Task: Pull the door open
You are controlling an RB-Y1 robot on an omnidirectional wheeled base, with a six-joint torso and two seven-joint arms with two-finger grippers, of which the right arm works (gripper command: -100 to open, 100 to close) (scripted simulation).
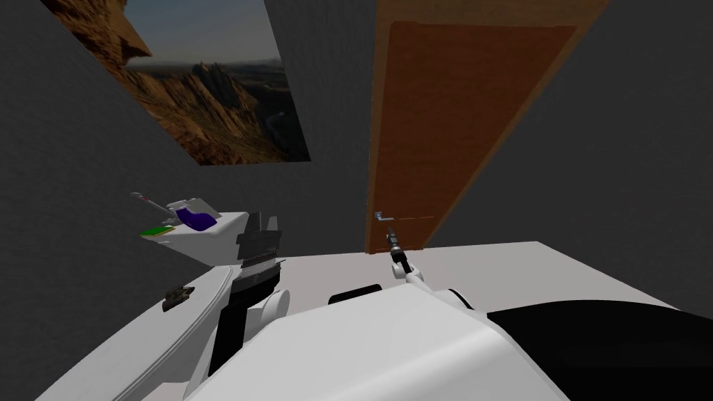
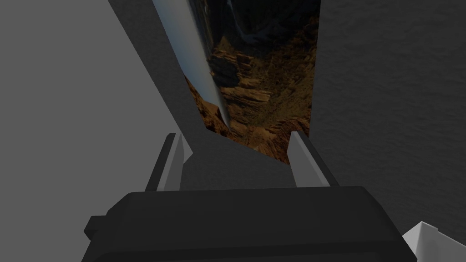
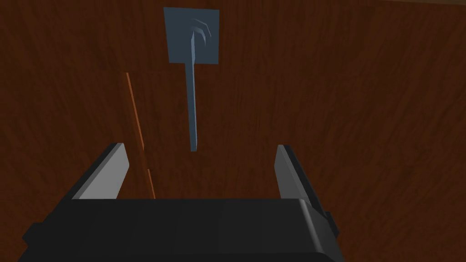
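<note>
1. The door [image 1: 445, 125] was shut, as far as I could judge: in the head view its brown panel lay flush in the frame, with no gap at the edge beside the handle [image 3: 193, 109].
2. The handle was a blue-grey lever on a square plate, mounted near the door's edge on my left.
3. My right end effector [image 3: 199, 146] pointed straight at the handle and was near it. Its fingers were spread wide and gripped nothing.
4. In the right wrist view the lever's free end sat between the two fingers, apart from both. I judged that it was ahead of the fingertips and not yet inside them, though I could not tell the depth for certain.
5. My left end effector [image 2: 235, 134] was held up well to the left of the handle. It was open too, held nothing and took no part in the work.
6. Done so far, in my judgement: only the approach and the lining up on the handle.
7. Left to do: ease the right end effector forward over the lever, close on it, probably turn it, then draw the door toward me. The pull itself had not begun.
</note>
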